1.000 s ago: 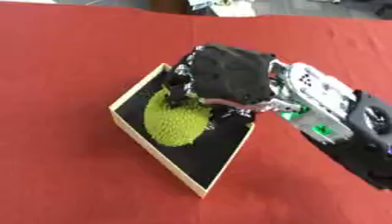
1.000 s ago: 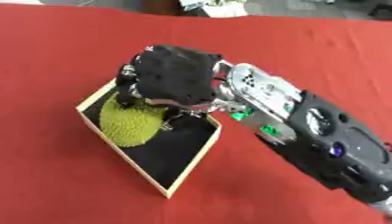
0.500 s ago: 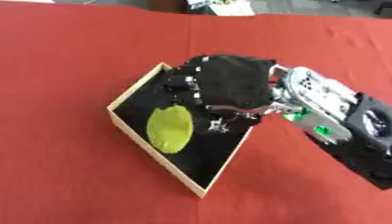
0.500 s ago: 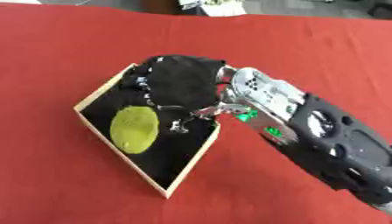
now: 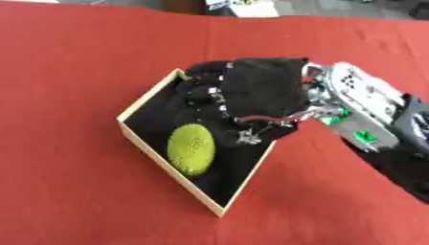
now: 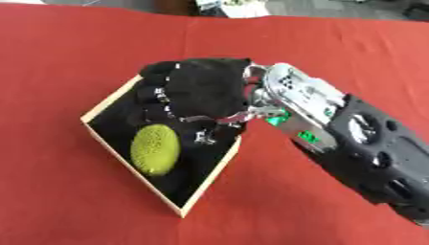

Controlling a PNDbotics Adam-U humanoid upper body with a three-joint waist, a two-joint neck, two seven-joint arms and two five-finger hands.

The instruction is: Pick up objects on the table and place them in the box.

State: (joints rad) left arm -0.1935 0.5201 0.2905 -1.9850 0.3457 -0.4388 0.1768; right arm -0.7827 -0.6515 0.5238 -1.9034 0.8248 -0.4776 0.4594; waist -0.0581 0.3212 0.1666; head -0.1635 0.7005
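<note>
Green bumpy fruit (image 5: 192,149) lying in box (image 5: 147,98), long axis toward near corner; just below-left of right hand (image 5: 251,91), fingers uncurled, gripping nothing; left hand unseen.

From my station I count one wooden box (image 5: 147,145) with a black inside on the red bench (image 5: 75,72), one bumpy yellow-green fruit (image 5: 191,149) lying in it, and one robot hand (image 5: 255,93) over it

Wood-rimmed box (image 5: 159,153) w/ matt black lining; bumpy green fruit (image 5: 191,149); red cloth (image 5: 75,67).
</note>
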